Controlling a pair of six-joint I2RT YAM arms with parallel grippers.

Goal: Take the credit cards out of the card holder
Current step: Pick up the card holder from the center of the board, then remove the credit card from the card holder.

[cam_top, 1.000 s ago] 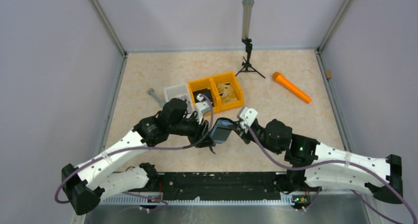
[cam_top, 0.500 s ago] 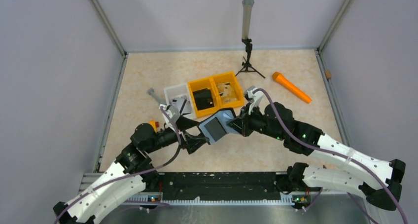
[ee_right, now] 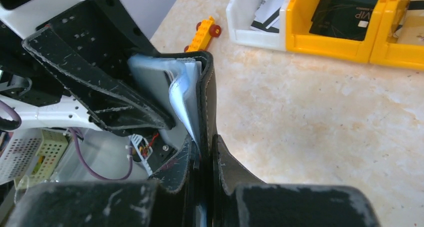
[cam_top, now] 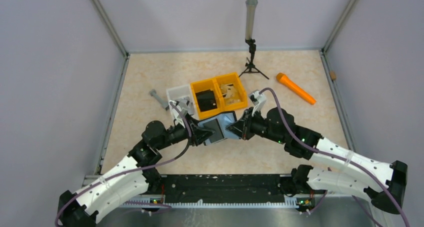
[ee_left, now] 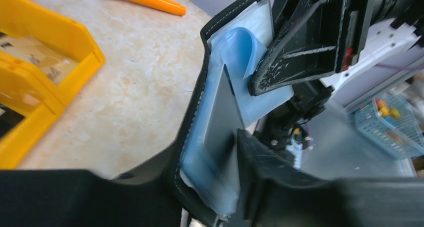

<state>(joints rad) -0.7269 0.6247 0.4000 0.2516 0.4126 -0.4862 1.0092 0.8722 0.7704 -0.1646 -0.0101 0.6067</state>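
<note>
Arms are meeting again over the middle of the table (cam_top: 150, 82), and this is the main change. A second ago the left arm was reaching further forward, half a second ago it was pulled back toward its base, and now it is coming in once more. The right arm is staying about where it was and is keeping the card holder (cam_top: 220, 126) near the yellow bin (cam_top: 223, 110).

The card holder is hanging open between both grippers and seems to be lifted off the table. The right gripper (cam_top: 235, 128) is staying clamped tight on one leaf of it. The left gripper (cam_top: 203, 135) is standing with its jaws on both sides of the other leaf, where a dark card (ee_left: 219, 122) is sitting in the pale blue lining. I cannot tell if it is already pinching.

A black card (cam_top: 205, 99) is lying in the yellow bin. So I am judging that one card is out already and the left arm is returning for the next.
</note>
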